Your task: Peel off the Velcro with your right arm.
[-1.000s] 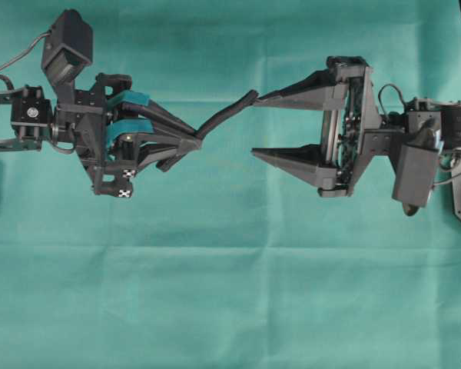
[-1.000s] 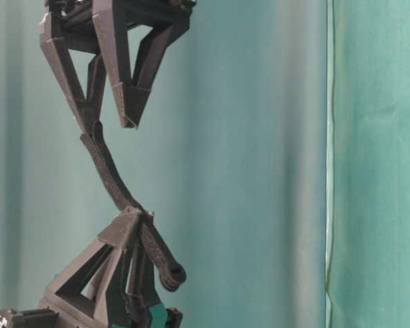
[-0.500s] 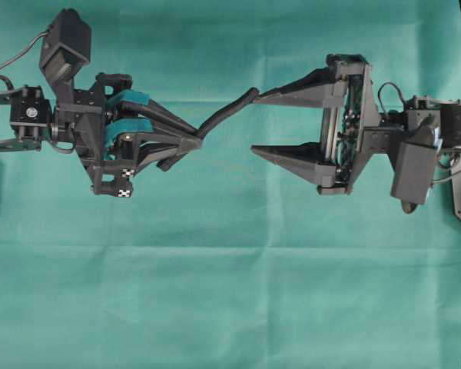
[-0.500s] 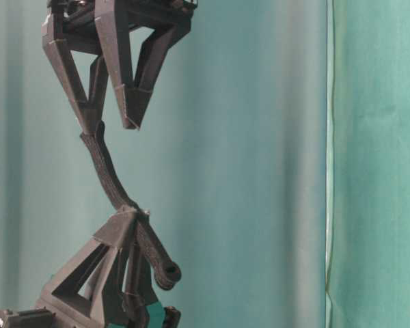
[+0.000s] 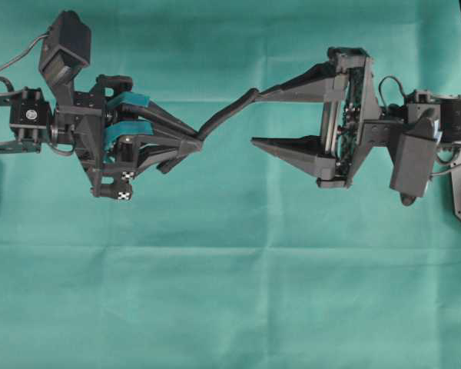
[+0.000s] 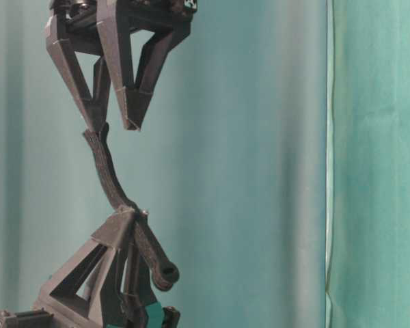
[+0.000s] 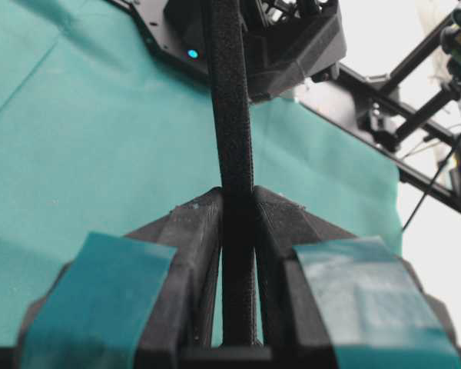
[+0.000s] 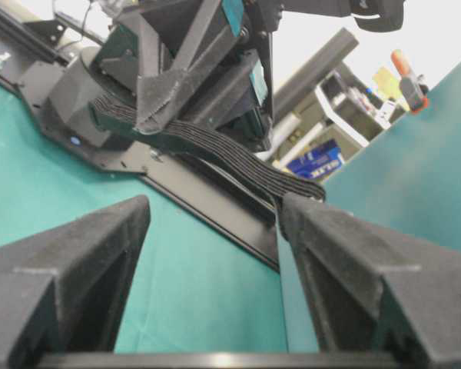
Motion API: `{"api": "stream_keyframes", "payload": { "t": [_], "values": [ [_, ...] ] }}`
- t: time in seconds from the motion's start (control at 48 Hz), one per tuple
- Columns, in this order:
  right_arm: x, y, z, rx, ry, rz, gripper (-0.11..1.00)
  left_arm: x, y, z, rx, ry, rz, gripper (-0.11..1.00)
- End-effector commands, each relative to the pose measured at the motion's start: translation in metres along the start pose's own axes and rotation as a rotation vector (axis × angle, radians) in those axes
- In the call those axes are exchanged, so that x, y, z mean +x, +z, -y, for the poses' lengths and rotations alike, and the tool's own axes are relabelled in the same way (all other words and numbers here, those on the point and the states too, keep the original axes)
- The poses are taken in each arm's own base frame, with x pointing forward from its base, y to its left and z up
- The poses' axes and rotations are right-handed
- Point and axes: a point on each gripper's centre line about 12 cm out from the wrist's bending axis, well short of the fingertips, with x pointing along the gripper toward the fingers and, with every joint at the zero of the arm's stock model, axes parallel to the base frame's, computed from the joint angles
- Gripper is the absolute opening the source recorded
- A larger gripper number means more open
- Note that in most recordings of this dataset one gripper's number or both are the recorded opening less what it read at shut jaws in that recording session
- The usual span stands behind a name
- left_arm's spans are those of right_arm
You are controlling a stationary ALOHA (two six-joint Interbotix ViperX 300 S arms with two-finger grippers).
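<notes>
Surface: one desk (image 5: pixel 230 307), covered edge to edge by a teal-green cloth with faint fold lines running parallel to its long edges. In the table-level view a teal cloth also hangs as a backdrop, with a vertical seam toward the right. The right wrist view shows, past the far desk edge, blurred shelving and coloured clutter that cannot be identified; the left wrist view shows black frame bars and cables beyond the desk corner.

Arms: two, both black, entering from opposite short edges of the desk and meeting above its middle, nearer the far long edge.

Left end effector (image 5: pixel 196 143): one, teal tape on both fingers (image 7: pixel 123 269), two small checkered tags underneath. Clenched on the Velcro (image 5: pixel 224 114), which passes between its fingertips in the left wrist view.

Right end effector (image 5: pixel 255 118): one, two long pointed plain black fingers standing well apart, grasping nothing between them. The tip of the finger toward the far edge touches the strap's upper end; whether it is hooked or merely resting there cannot be told.

Velcro: one strap, held off the desk, spanning the gap between the two end effectors in a shallow S-curve. A short rounded tail (image 6: pixel 165 272) hangs free on the near side of the left fingertips.
</notes>
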Motion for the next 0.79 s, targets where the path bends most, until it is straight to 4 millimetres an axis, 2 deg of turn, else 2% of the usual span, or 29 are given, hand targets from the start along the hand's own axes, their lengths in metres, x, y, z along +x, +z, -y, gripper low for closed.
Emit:
{"api": "stream_keyframes", "payload": {
  "t": [0.0,0.771],
  "values": [
    [0.001,0.0046,0.0061,0.001,-0.021,0.018,0.31,-0.003,0.0082,0.0064,-0.001,-0.022,0.03,0.1],
    [0.0044,0.0032,0.0082,-0.005,-0.037,0.042,0.31,-0.0033,0.0066,0.0054,-0.006,-0.019,0.026,0.1]
  ]
}}
